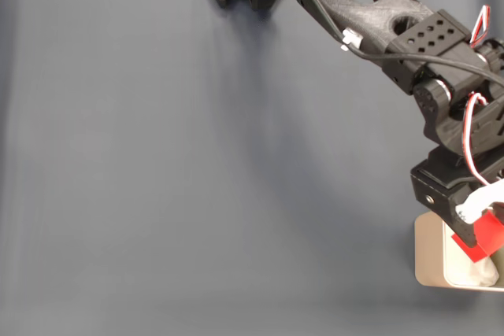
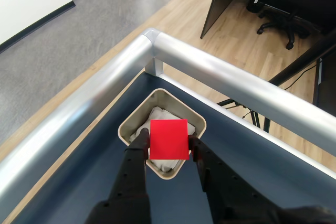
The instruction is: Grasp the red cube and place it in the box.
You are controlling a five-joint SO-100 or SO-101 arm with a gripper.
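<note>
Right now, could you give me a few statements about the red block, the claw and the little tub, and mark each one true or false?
1. The claw is holding the red block between its two fingers. True.
2. The red block is lying on the padding at the bottom of the tub. False: it is held up in the air above the tub, as the wrist view shows.
3. The tub has white padding inside. True.
4. The tub sits in the middle of the table. False: in the fixed view it sits at the lower right edge, and in the wrist view it is near a corner with metal rails.
5. The claw's fingers are white. False: they are black.
</note>
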